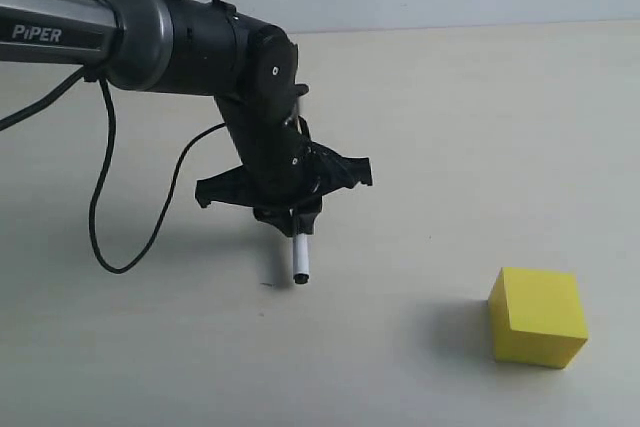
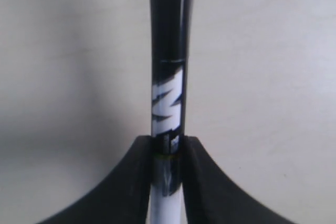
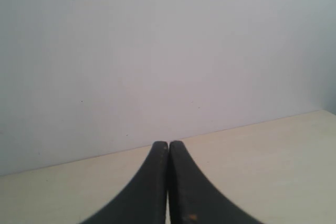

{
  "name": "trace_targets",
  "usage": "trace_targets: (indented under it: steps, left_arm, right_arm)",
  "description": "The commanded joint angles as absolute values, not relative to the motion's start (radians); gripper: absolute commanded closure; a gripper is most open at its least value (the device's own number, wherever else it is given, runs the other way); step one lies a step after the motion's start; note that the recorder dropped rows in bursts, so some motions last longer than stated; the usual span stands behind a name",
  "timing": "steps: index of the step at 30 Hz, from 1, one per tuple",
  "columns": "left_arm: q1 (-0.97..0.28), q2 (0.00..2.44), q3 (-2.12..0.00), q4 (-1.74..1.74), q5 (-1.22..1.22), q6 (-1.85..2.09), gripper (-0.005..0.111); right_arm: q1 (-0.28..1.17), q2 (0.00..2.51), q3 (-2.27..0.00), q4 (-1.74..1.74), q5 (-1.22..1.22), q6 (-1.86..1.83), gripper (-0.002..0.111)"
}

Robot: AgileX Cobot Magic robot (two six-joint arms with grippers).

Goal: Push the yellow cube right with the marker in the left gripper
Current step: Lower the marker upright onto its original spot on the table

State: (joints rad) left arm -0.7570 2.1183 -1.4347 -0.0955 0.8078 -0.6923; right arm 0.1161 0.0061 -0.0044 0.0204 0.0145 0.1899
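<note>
Yellow cube [image 1: 537, 317]: sitting on the table [image 1: 460, 137], well to the right of the tool. White-barrelled marker [image 1: 299, 262]: held roughly level near the surface. Black left gripper [image 1: 292, 219]: pinching narrowly on the marker's barrel. Risk: marker pivoting or slipping between the plates on contact; an off-centre push spinning the cube instead of sliding it.

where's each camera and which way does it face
Exterior: off the arms, angled down at the table; left gripper holds the marker, yellow cube apart.
Left wrist: on that arm, looks along its fingers at the marker.
Right wrist: on that arm, faces the wall; right gripper shut.
Shared: the marker, exterior and left wrist.
</note>
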Motion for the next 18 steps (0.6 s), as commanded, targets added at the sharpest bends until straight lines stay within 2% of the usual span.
trace_targets:
  steps: [1, 18]
  left_arm:
    - [-0.755, 2.132, -1.434, -0.111, 0.785, -0.679, 0.107]
    - [-0.755, 2.141, -1.434, -0.111, 0.785, -0.664, 0.107]
  right_arm:
    - [0.111, 0.000, 0.000, 0.021, 0.012, 0.186, 0.108]
    - [0.111, 0.000, 0.000, 0.021, 0.012, 0.186, 0.108]
